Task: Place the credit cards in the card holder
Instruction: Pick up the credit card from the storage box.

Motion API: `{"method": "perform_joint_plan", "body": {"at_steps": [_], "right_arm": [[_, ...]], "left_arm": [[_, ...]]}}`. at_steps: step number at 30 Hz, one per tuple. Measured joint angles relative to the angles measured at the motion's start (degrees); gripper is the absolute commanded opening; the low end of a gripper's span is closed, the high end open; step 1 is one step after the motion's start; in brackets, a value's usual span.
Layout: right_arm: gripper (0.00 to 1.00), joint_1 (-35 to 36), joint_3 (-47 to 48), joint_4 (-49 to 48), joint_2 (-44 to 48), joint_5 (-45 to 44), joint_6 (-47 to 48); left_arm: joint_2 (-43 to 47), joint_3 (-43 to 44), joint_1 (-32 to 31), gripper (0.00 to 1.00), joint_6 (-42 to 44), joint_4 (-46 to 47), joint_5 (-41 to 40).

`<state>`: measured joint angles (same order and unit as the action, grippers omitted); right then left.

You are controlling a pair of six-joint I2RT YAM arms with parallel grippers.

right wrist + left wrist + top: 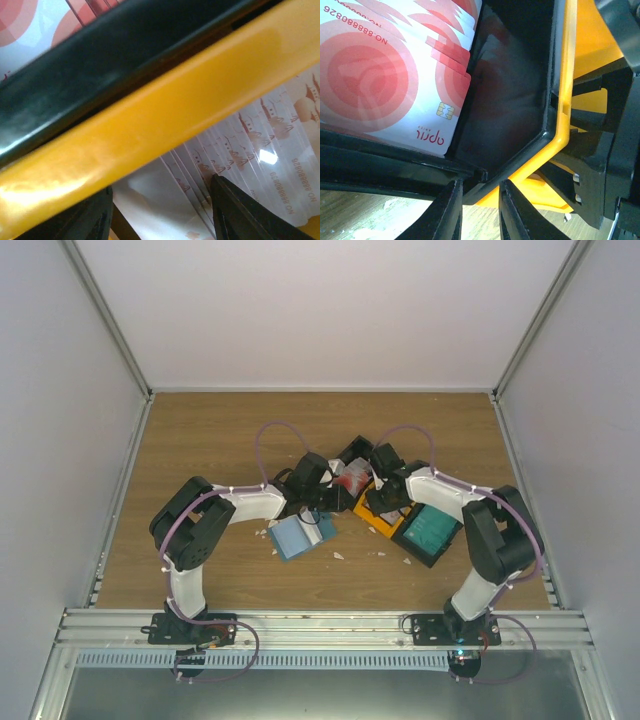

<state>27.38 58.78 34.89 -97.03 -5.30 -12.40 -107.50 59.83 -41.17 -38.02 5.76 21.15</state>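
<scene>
Right wrist: credit cards (260,145) lie fanned in orange tray (150,125), directly under right pincer (161,186), released, straddling the stack; left pincer (481,182) at black tray (510,100), grip cannot be told.

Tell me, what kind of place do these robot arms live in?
Probably a robot testing booth in a lab: plain white panel walls box in a brown wood-grain table, and two black-and-white robot arms are bolted to a silver metal rail along its near edge.
</scene>
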Motion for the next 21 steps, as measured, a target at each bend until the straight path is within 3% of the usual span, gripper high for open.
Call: {"method": "perform_joint_plan", "body": {"at_steps": [9, 21], "right_arm": [[0.32, -0.1, -2.4, 0.0, 3.5, 5.0, 0.4], [0.26, 0.1, -2.8, 2.9, 8.9, 14.5, 0.6]], "left_arm": [[-0.2, 0.0, -0.1, 0.23, -0.4, 0.0, 0.6], [-2.3, 1.5, -0.1, 0.22, -0.8, 0.9, 0.6]]}}
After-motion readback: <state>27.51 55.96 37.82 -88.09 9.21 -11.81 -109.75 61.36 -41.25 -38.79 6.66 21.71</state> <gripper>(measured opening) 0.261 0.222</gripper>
